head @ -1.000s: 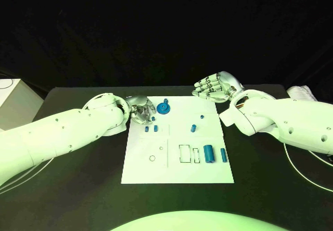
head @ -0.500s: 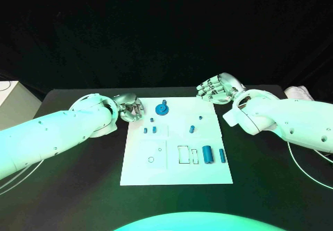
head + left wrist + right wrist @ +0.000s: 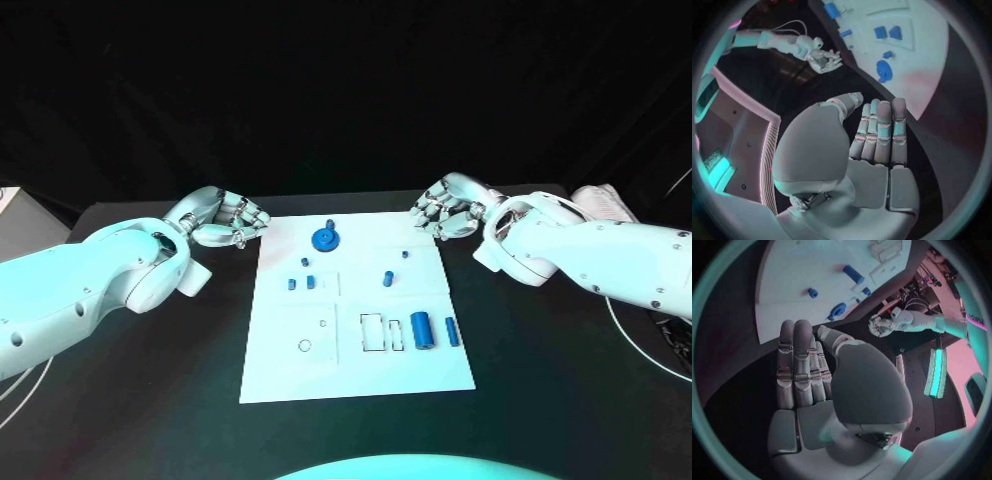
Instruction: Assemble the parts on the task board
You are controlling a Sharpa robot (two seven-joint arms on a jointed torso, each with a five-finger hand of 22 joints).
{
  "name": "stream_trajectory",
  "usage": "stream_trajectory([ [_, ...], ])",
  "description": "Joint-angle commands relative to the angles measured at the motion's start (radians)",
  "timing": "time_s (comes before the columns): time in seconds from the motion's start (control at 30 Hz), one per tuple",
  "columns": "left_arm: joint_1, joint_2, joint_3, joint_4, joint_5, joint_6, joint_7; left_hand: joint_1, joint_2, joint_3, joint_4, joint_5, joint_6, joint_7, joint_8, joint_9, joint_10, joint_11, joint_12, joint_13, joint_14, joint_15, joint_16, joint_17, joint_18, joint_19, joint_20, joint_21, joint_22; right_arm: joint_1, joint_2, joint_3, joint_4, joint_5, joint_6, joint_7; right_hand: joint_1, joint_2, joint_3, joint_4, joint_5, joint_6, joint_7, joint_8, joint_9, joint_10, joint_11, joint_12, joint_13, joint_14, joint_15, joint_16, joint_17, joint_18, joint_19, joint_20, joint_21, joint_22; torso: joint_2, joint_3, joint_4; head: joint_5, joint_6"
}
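The task board [image 3: 361, 370] lies flat in the middle of the black table [image 3: 562, 380], with small blue parts [image 3: 421, 329] resting on it — a round one [image 3: 326, 239] near its far edge. The left robot hand [image 3: 224, 218] hovers just off the board's far left corner, the right robot hand [image 3: 449, 211] off its far right corner — both empty, fingers partly curled and side by side.
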Motion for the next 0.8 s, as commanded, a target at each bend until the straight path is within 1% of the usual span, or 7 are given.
stream_trajectory([
  [0.03, -0.010, -0.021, 0.001, 0.042, 0.361, 0.041, 0.209, -0.018, -0.005, -0.021, 0.013, -0.004, -0.008, 0.000, 0.006, 0.003, -0.008, 0.001, 0.007, -0.002, -0.007, 0.000, -0.005, -0.002, 0.015, -0.003, 0.003, -0.014, -0.009, -0.009, 0.006, 0.000, -0.001, -0.277, 0.061, -0.071, -0.015, -0.011, 0.015, -0.004, -0.013, 0.003, -0.005, -0.007, 0.003, -0.008, -0.006, -0.011, -0.001, 0.050, -0.003, 0.275, 0.256, 0.009, 0.031, -0.007, 0.056, 0.039, 0.000, 0.0025, 0.0005, -0.011, 0.009],
  [0.07, -0.016, -0.036, 0.001, 0.066, 0.412, 0.052, 0.230, -0.026, -0.007, -0.036, 0.024, -0.005, -0.009, -0.001, 0.009, 0.005, -0.009, 0.001, 0.009, -0.002, -0.008, 0.000, -0.006, -0.002, 0.015, 0.000, 0.004, -0.022, -0.016, -0.014, 0.010, 0.000, 0.000, -0.329, 0.057, -0.098, -0.025, -0.017, 0.024, -0.001, -0.017, 0.012, -0.012, -0.003, 0.008, -0.018, -0.004, -0.013, -0.001, 0.048, -0.003, 0.403, 0.388, 0.009, 0.032, -0.008, 0.076, 0.057, 0.001, 0.0020, 0.0015, -0.011, 0.012],
  [0.23, -0.036, -0.078, 0.001, 0.137, 0.511, 0.088, 0.271, -0.057, -0.012, -0.097, 0.073, -0.037, -0.013, -0.006, 0.021, 0.011, -0.007, -0.003, 0.019, -0.002, -0.004, -0.002, -0.006, 0.000, 0.015, 0.015, 0.003, -0.049, -0.036, -0.032, 0.026, -0.001, 0.003, -0.445, 0.054, -0.180, -0.038, -0.032, 0.028, -0.003, -0.047, 0.009, -0.016, -0.009, 0.014, -0.089, 0.005, -0.013, -0.012, 0.046, 0.007, 0.547, 0.539, 0.009, 0.031, -0.003, 0.106, 0.086, 0.001, 0.0000, 0.0034, -0.009, 0.018],
  [0.33, -0.044, -0.095, 0.001, 0.168, 0.534, 0.098, 0.280, -0.063, -0.010, -0.114, 0.090, -0.052, -0.014, -0.007, 0.023, 0.011, -0.003, -0.005, 0.023, -0.001, -0.001, -0.003, -0.005, 0.001, 0.015, 0.021, 0.002, -0.055, -0.041, -0.040, 0.033, -0.001, 0.009, -0.481, 0.061, -0.208, -0.047, -0.032, 0.011, 0.003, -0.047, 0.008, -0.014, -0.015, 0.020, -0.111, 0.004, -0.005, -0.010, 0.070, 0.008, 0.750, 0.785, 0.004, 0.068, 0.002, 0.183, 0.162, 0.001, 0.0007, 0.0036, -0.009, 0.014],
  [0.37, -0.046, -0.098, 0.001, 0.173, 0.536, 0.098, 0.282, -0.063, -0.010, -0.114, 0.090, -0.052, -0.014, -0.007, 0.023, 0.011, -0.003, -0.005, 0.023, -0.001, -0.001, -0.003, -0.005, 0.001, 0.015, 0.021, 0.002, -0.055, -0.041, -0.042, 0.034, -0.001, 0.011, -0.486, 0.063, -0.212, -0.048, -0.032, 0.010, 0.003, -0.046, 0.007, -0.016, -0.016, 0.021, -0.111, 0.007, -0.004, -0.010, 0.073, 0.007, 0.766, 0.807, -0.001, 0.077, 0.002, 0.213, 0.199, 0.001, 0.0004, 0.0040, -0.010, 0.013],
  [0.43, -0.049, -0.102, 0.001, 0.182, 0.533, 0.096, 0.286, -0.052, -0.008, -0.117, 0.090, -0.052, -0.014, -0.008, 0.024, 0.011, -0.002, -0.006, 0.024, -0.001, 0.001, -0.004, -0.005, 0.001, 0.015, 0.024, 0.001, -0.057, -0.043, -0.044, 0.038, -0.001, 0.015, -0.498, 0.069, -0.224, -0.051, -0.033, 0.007, 0.007, -0.044, 0.005, -0.018, -0.018, 0.022, -0.107, 0.004, -0.001, -0.009, 0.074, 0.003, 0.784, 0.830, -0.030, 0.130, 0.005, 0.379, 0.402, 0.001, -0.0003, 0.0046, -0.008, 0.008],
  [0.8, -0.055, -0.108, 0.001, 0.195, 0.520, 0.085, 0.288, -0.022, 0.002, -0.120, 0.089, -0.048, -0.021, -0.005, 0.023, 0.010, -0.002, -0.005, 0.024, -0.003, -0.001, -0.004, -0.011, 0.000, 0.015, 0.029, -0.001, -0.066, -0.049, -0.058, 0.065, -0.001, 0.032, -0.511, 0.094, -0.247, -0.058, -0.033, 0.011, 0.018, -0.024, 0.013, -0.014, -0.016, 0.030, -0.092, 0.005, 0.004, -0.007, 0.073, 0.007, 0.802, 0.848, -0.036, 0.131, 0.003, 0.446, 0.480, 0.003, 0.0005, 0.0002, 0.005, 0.002],
])
